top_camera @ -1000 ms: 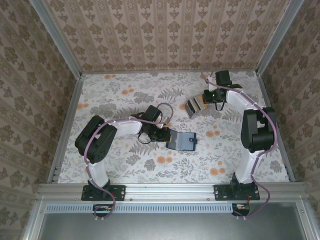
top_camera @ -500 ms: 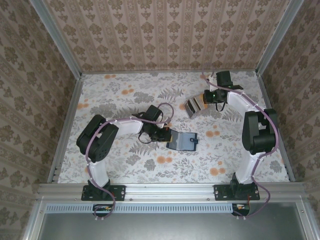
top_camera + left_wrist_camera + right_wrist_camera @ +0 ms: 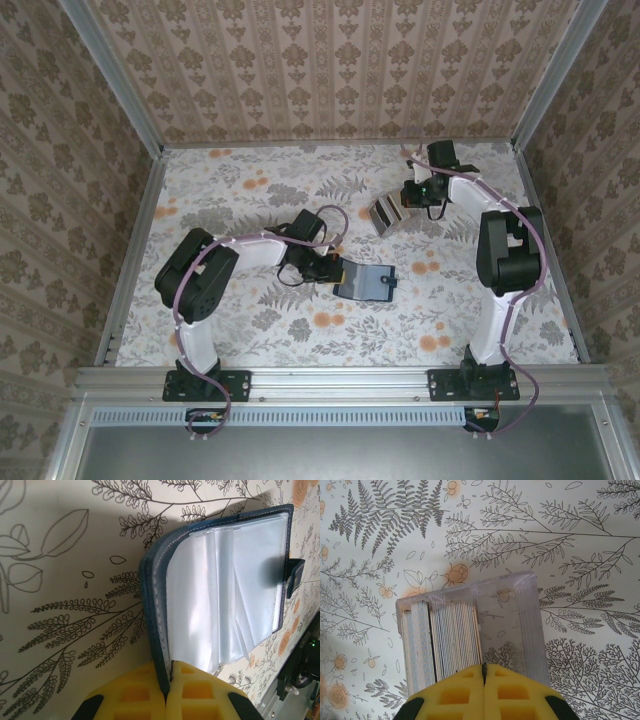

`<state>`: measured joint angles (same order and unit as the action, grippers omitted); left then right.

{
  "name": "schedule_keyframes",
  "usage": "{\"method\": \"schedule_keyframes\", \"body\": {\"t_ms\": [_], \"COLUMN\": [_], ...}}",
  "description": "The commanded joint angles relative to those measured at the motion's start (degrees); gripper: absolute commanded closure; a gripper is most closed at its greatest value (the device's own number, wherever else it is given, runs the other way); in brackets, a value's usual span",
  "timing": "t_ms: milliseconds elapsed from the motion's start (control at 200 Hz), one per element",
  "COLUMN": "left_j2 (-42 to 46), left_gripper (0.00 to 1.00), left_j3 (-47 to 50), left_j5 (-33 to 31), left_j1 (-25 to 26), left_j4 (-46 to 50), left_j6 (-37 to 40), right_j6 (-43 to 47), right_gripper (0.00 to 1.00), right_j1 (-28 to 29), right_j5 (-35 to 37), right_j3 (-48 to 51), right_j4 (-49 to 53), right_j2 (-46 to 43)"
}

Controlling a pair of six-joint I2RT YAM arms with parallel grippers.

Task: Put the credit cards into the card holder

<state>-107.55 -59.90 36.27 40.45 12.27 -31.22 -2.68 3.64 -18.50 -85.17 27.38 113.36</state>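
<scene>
The card holder (image 3: 366,281) lies open near the middle of the table (image 3: 240,190), with its clear sleeves up. The left gripper (image 3: 169,680) is clenched on its blue cover at the 9 o'clock edge. The credit cards (image 3: 445,645) stand in a clear box (image 3: 512,610) at 1 o'clock from it. The right gripper (image 3: 483,672) is pressed closed at their edge; whether it pinches a card I cannot tell.

The card holder (image 3: 220,580), navy blue and leather-like, lies open near the middle of the worktop (image 3: 250,200). Its clear sleeves are loosely fanned, and a snap tab sits on one edge. The credit cards (image 3: 445,645) stand on edge, packed as a grey-beige stack inside a clear box (image 3: 515,625), a short gap behind the holder and slightly to its right.
</scene>
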Motion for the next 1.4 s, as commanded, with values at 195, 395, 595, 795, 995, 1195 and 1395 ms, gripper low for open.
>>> {"method": "schedule_keyframes", "body": {"t_ms": [195,395,595,795,995,1195,1395], "left_j2": [-1.43,-1.00,-0.93,-1.51,-1.77,-2.12,-2.42], "left_gripper": [1.00,1.00,1.00,1.00,1.00,1.00,1.00], "left_j3": [-1.71,-1.24,-1.14,-1.40,-1.81,-1.93,-1.98], "left_j5": [0.20,0.20,0.20,0.20,0.20,0.20,0.20], "left_j1": [-0.21,-0.19,-0.13,-0.07,-0.09,-0.03,-0.01], "left_j4": [1.61,1.44,1.20,1.15,1.39,1.35,0.88], "left_j6": [1.32,1.15,1.01,0.99,1.13,1.11,0.89], "right_j6": [1.07,0.65,0.82,0.66,-0.95,-1.11,0.37], "right_gripper": [0.83,0.73,0.85,0.90,0.61,0.49,0.45], "right_j1": [-0.13,-0.12,-0.12,-0.12,-0.30,-0.97,-0.82], "right_j5": [-0.14,-2.76,-5.39,-5.15,-8.39,-12.44,-9.72], "right_j3": [-1.01,-1.51,-2.92,-2.86,-2.80,-4.16,-7.16], "right_j4": [3.02,3.12,5.29,5.58,6.29,8.57,13.41], "right_j2": [1.95,2.61,3.80,3.71,3.45,3.36,5.76]}}
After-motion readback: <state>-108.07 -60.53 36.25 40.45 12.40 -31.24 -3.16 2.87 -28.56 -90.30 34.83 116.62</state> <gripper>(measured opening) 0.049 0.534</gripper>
